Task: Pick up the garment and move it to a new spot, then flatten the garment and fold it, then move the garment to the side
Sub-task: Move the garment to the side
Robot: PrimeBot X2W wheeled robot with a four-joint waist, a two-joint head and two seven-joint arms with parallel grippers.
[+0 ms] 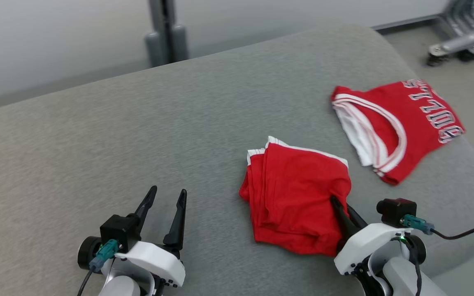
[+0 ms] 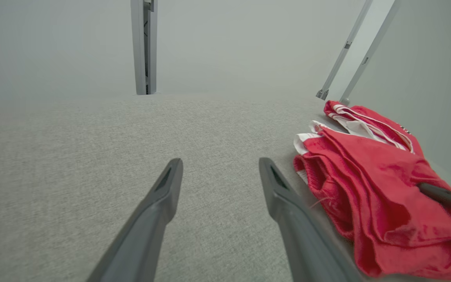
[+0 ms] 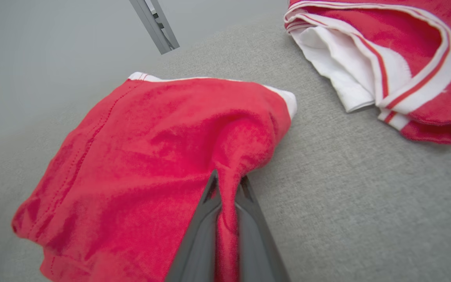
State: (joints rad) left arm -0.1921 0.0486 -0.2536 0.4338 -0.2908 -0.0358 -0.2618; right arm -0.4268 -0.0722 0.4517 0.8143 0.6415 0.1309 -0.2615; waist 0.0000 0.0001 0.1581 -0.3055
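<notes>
place: robot test lab — likely | cues: metal post (image 1: 166, 37), wheeled metal frame (image 1: 461, 41), plain grey padded work surface (image 1: 138, 144)

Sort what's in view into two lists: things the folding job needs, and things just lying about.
Job: red garment, pinched by the shut right claw; open left claw, touching nothing; grey cushion under it.
Lying about: lettered jersey at the far right; post and wheeled frame beyond the cushion.
</notes>
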